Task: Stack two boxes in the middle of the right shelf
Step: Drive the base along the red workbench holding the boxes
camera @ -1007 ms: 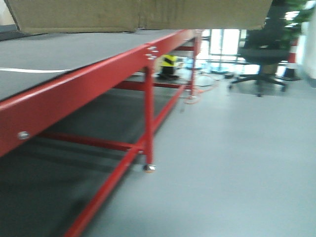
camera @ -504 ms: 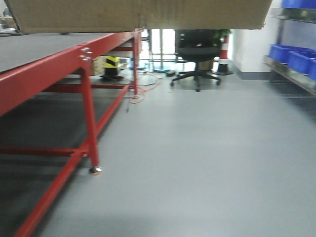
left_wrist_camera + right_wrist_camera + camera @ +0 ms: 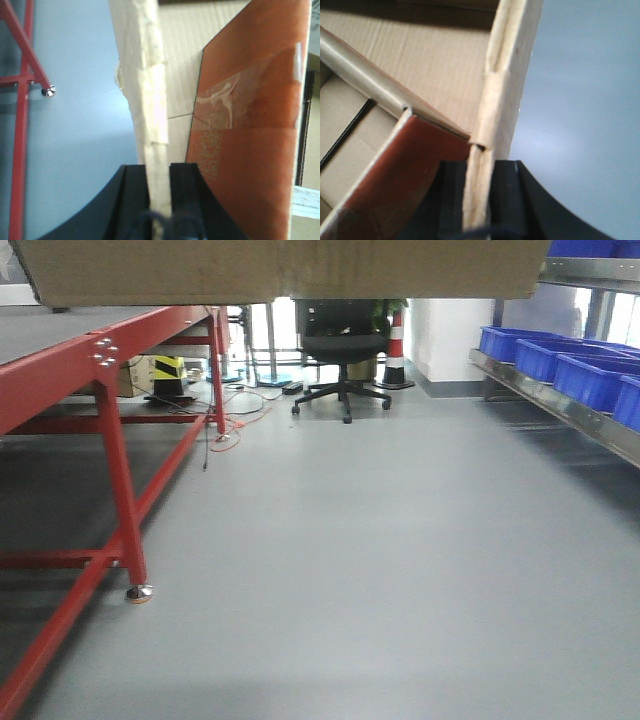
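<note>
Box (image 3: 290, 270) held aloft off the floor, both grippers clamping its open-top walls.
Left gripper (image 3: 159, 172) is pinching one cardboard wall edge between its black pads; right gripper (image 3: 479, 170) is pinching the opposite wall likewise. The box is hanging across the top of the front view, with the red table (image 3: 110, 390) at left and the steel shelf (image 3: 560, 405) holding blue bins (image 3: 590, 375) at right.

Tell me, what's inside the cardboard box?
Inside the box an orange-red carton with clear tape and other brown cardboard show. These hide anything beneath them.
</note>
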Robot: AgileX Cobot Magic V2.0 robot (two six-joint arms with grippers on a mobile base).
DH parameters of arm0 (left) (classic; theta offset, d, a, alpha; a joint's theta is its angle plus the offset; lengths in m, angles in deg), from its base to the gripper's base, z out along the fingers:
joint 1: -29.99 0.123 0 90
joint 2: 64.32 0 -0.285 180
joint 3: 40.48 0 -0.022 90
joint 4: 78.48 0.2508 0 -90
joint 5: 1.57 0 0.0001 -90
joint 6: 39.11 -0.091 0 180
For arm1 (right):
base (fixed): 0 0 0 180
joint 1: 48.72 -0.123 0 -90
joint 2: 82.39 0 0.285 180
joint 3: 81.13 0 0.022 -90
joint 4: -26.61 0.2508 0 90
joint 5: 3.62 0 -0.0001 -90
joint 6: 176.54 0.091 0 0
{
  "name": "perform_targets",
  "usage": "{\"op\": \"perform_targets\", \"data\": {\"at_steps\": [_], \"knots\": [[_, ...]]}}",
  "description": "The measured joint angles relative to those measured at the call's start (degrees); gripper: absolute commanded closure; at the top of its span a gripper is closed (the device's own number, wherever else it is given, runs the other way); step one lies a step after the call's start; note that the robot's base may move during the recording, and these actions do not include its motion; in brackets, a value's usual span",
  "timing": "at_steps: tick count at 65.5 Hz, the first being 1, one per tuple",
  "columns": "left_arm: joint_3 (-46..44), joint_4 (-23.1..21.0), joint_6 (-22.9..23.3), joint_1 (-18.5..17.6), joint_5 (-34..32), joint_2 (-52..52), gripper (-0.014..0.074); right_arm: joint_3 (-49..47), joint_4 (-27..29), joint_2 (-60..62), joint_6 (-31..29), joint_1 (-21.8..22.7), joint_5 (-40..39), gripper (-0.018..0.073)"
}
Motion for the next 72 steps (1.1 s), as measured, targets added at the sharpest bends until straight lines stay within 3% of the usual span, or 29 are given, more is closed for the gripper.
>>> {"op": "perform_targets", "data": {"at_steps": [72], "knots": [[0.0, 0.0, 0.0, 0.0, 0.0, 0.0, 0.0708, 0.0, 0.0, 0.0, 0.0, 0.0, 0.0, 0.0712]]}}
